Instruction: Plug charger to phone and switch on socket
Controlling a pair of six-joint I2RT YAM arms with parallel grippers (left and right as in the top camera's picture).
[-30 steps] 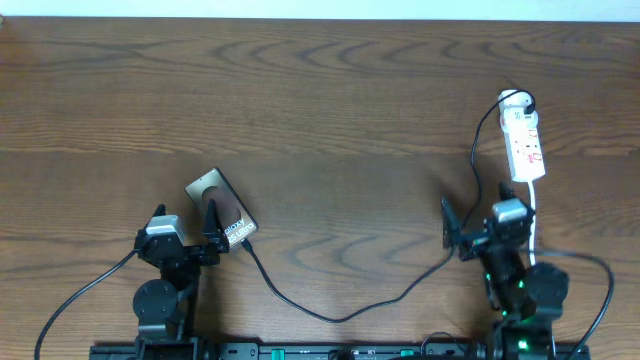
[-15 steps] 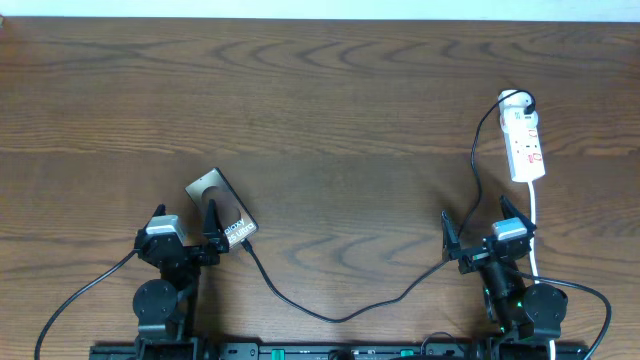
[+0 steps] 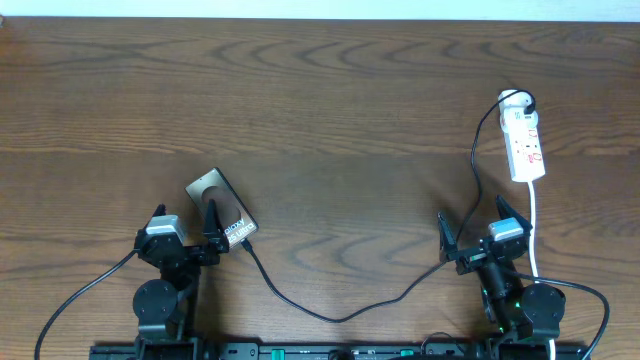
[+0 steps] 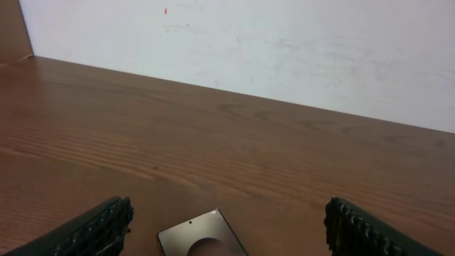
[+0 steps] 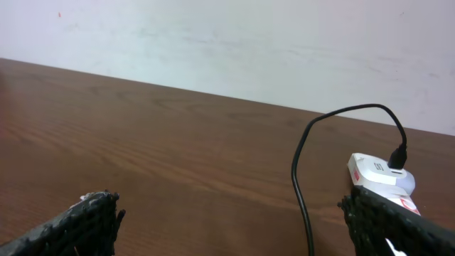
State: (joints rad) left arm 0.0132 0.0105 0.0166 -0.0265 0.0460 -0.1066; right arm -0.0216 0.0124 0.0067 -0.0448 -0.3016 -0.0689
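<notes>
I see my left end effector point(image 3: 184, 222) wide open and empty beside the phone point(image 3: 218, 205). My right end effector point(image 3: 473, 222) gapes empty too, apart from the socket point(image 3: 525, 145).

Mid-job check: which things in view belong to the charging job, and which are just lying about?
For the job:
phone
charger, the long black cable
socket, the white power strip

Not part of it:
wooden table
white wall behind it
</notes>
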